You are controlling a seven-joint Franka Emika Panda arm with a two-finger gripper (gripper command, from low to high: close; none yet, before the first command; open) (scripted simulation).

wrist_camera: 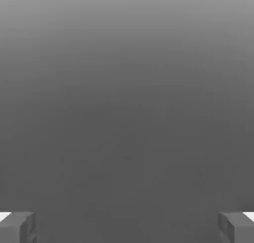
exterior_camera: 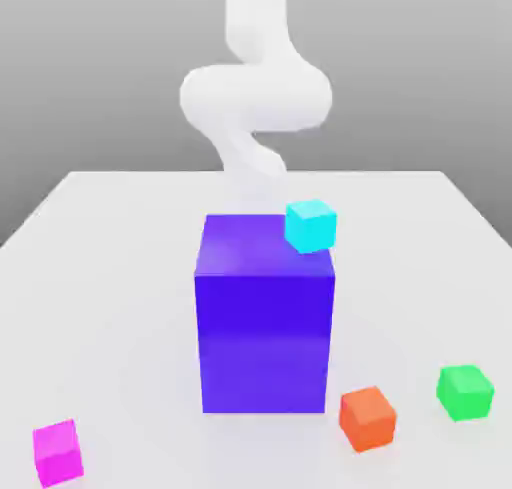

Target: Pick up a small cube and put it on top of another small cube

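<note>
The small magenta-pink cube [exterior_camera: 56,452] lies on the white table at the exterior view's front left. The small green cube [exterior_camera: 465,392] sits at the front right, far apart from it. The white arm [exterior_camera: 255,97] curls down behind the big blue-violet block [exterior_camera: 265,317], well back from both cubes. In the hand view my gripper [wrist_camera: 127,227] is open: its two grey fingertips [wrist_camera: 17,227] stand wide apart with nothing between them, facing a plain grey background.
The tall blue-violet block stands mid-table between the arm and the small cubes. A cyan cube [exterior_camera: 311,225] shows at its upper right corner. An orange cube [exterior_camera: 367,418] lies just left of the green one. The white table [exterior_camera: 120,277] stretches to both sides.
</note>
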